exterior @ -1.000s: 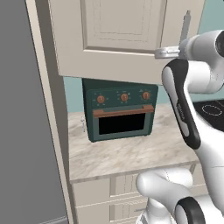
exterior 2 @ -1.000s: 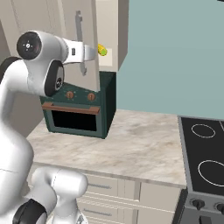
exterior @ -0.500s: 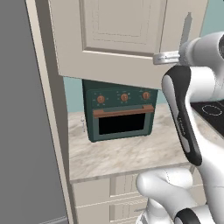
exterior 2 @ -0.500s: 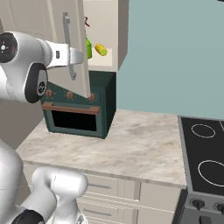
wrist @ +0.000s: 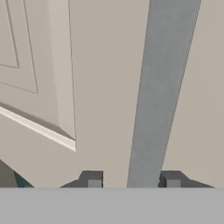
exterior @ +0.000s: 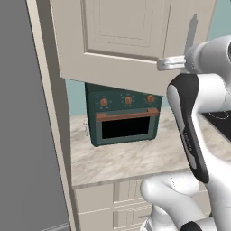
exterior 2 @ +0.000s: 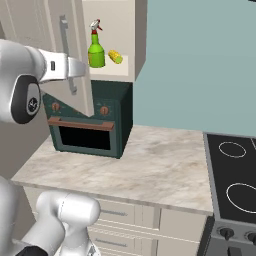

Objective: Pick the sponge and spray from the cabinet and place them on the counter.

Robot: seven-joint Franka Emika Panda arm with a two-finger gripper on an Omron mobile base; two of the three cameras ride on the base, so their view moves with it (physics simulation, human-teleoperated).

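Left base view: gripper (exterior: 173,63) sits at the handle (exterior: 192,34) of the cabinet (exterior: 131,40) door, which is swung out above the oven (exterior: 124,118). Right base view: spray (exterior 2: 96,46) and sponge (exterior 2: 115,56) stand inside the cabinet, above the oven; tabletop (exterior 2: 150,167) below. Hand view: fingers (wrist: 91,178) straddle the handle, open around it. Pull along the door's arc, keeping the gripper square.
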